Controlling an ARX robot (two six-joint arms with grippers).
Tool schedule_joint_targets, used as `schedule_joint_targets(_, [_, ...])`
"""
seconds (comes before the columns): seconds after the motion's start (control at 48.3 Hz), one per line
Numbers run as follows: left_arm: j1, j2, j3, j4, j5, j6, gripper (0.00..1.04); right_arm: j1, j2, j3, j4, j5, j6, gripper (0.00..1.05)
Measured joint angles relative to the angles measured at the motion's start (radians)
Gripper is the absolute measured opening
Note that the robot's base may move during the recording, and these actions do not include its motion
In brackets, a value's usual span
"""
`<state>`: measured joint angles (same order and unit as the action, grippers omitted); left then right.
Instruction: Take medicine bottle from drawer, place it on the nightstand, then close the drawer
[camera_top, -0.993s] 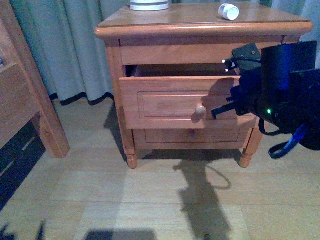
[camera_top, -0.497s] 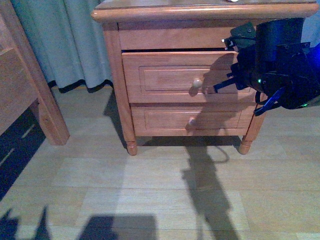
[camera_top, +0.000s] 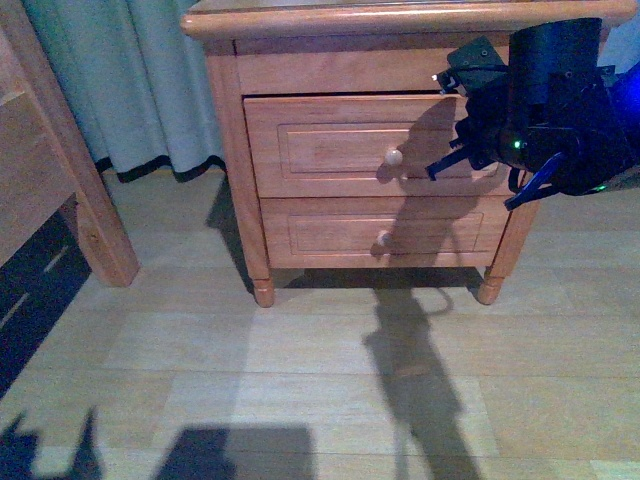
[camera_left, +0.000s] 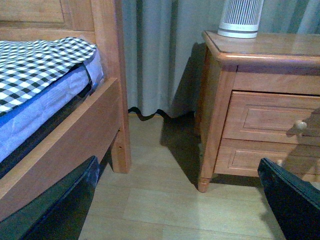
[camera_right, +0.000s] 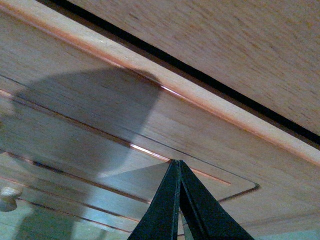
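The nightstand (camera_top: 225, 120) stands ahead, and its top is cut off in the front view. The drawer (camera_top: 330, 145), the taller upper one, sits pushed in about flush with the frame. My right gripper (camera_top: 435, 172) is shut, with its tips against the drawer front just right of the round knob (camera_top: 393, 156). In the right wrist view the shut gripper (camera_right: 176, 163) touches the recessed panel (camera_right: 100, 115). My left gripper (camera_left: 177, 165) is open and empty above the floor, left of the nightstand (camera_left: 215, 100). The medicine bottle is out of view.
The shallower lower drawer (camera_top: 385, 228) is shut. A wooden bed frame (camera_top: 60, 200) stands to the left, with a checked mattress (camera_left: 35, 65). Grey curtains (camera_top: 130, 80) hang behind. A tall white ribbed cylinder (camera_left: 241, 17) stands on the nightstand top. The floor is pale wood (camera_top: 300, 380).
The drawer has gone from partly open to pushed in, with my right gripper following its front inward. The front view has dropped, so the nightstand top and the bottle left the frame.
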<state>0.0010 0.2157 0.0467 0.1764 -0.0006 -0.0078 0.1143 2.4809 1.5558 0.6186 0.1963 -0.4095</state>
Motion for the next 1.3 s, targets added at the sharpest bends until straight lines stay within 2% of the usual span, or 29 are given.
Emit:
schedule_joint_targets(0.31, [0.000, 0.000, 0.000, 0.000, 0.000, 0.000, 0.98, -0.018, 0.000, -0.024, 0.022, -0.013, 0.000, 0.03])
schedule_joint_targets(0.517, [0.000, 0.000, 0.000, 0.000, 0.000, 0.000, 0.98, -0.027, -0.043, -0.157, 0.061, -0.027, 0.081, 0.03])
schedule_joint_targets(0.662, [0.000, 0.000, 0.000, 0.000, 0.000, 0.000, 0.98, -0.009, -0.143, -0.285, 0.089, -0.051, 0.184, 0.03])
schedule_joint_targets(0.807, [0.000, 0.000, 0.000, 0.000, 0.000, 0.000, 0.98, 0.004, -0.370, -0.507, 0.080, -0.088, 0.371, 0.03])
schedule_joint_targets(0.911, [0.000, 0.000, 0.000, 0.000, 0.000, 0.000, 0.98, 0.001, -0.502, -0.639, 0.066, -0.123, 0.453, 0.03])
schedule_joint_targets(1.097, [0.000, 0.000, 0.000, 0.000, 0.000, 0.000, 0.98, -0.019, -0.885, -0.958, 0.027, -0.222, 0.596, 0.37])
schedule_joint_targets(1.262, [0.000, 0.000, 0.000, 0.000, 0.000, 0.000, 0.98, -0.080, -1.247, -1.178, -0.092, -0.267, 0.678, 0.62])
schedule_joint_targets(1.304, [0.000, 0.000, 0.000, 0.000, 0.000, 0.000, 0.98, -0.097, -1.338, -1.256, -0.024, -0.233, 0.639, 0.58])
